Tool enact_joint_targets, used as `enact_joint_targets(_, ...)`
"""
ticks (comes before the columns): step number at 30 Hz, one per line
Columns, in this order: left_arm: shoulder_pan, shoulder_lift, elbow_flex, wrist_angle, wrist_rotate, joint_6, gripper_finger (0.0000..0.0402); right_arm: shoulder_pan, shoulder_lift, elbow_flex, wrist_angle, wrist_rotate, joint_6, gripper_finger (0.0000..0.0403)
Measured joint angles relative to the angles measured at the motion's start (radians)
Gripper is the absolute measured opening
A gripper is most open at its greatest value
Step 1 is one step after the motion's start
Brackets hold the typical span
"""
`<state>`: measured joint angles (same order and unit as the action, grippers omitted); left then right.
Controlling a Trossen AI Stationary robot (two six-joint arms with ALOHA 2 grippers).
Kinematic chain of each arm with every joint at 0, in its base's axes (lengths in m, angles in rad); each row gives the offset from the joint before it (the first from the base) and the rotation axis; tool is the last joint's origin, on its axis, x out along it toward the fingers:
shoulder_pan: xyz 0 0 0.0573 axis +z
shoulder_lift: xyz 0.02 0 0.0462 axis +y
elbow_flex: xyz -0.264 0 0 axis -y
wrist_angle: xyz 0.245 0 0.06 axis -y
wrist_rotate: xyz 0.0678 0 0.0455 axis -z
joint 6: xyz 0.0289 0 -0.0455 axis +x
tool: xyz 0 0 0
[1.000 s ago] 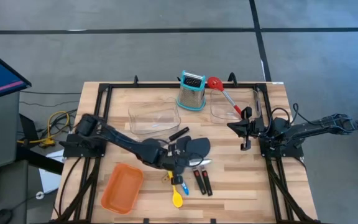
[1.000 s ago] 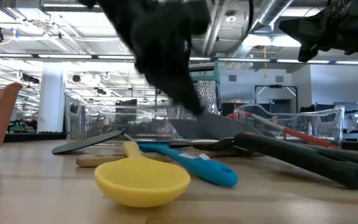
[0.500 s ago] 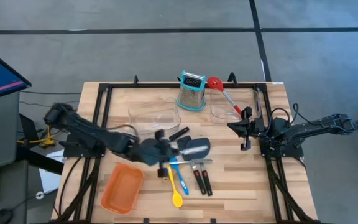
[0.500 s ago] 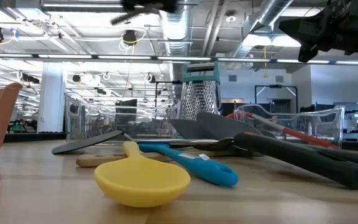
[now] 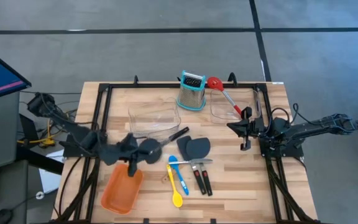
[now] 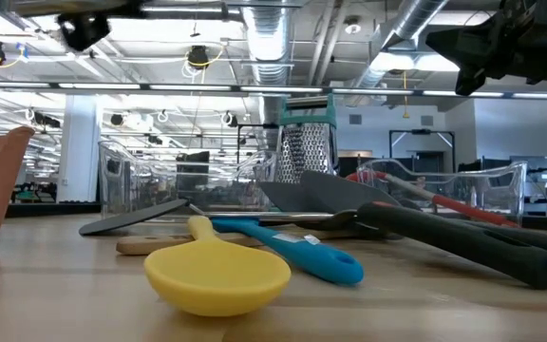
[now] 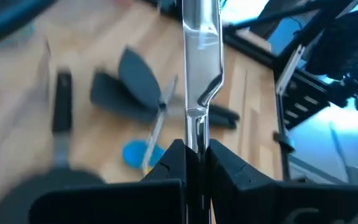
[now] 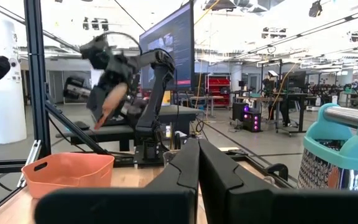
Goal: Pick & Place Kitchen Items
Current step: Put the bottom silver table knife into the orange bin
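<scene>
Two arms at the bench, only the left one busy. At the front left corner, orange tray [image 5: 120, 190]; directly over its far rim, left gripper [image 5: 131, 163], clamped tight on a steel-handled utensil [image 7: 201, 50], its working end hard to tell. Judged as the carry step: utensil lifted clear of the wood and brought to the tray. Next move likely calls for lowering until the handle sits inside the tray walls, then spreading the fingers and rising straight so nothing catches.

Toward the middle, other items lying loose: black spatula [image 5: 194, 147], small blue spoon [image 5: 178, 174] and yellow spoon [image 5: 176, 198] side by side, two black-handled tools [image 5: 202, 180] just right of them. Near the far edge, clear bins [image 5: 154, 118] and a grater [image 5: 191, 91], with a red slotted spoon [image 5: 224, 94] leaning into the right bin.

By the right edge, right gripper [image 5: 244, 127], fingers pressed together on nothing, raised and waiting.
</scene>
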<state>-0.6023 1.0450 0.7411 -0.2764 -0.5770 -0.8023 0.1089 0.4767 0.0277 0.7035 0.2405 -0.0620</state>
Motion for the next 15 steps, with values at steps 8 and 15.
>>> enact_joint_targets(8,-0.168,0.076,-0.085,0.003,-0.063,-0.345,0.0008,0.0,0.0,0.0,0.016,0.0,0.0,0.0)
enact_joint_targets(15,-0.367,0.123,-0.091,0.01,-0.31,-0.534,0.0008,0.0,0.0,0.0,0.022,0.0,0.0,0.0)
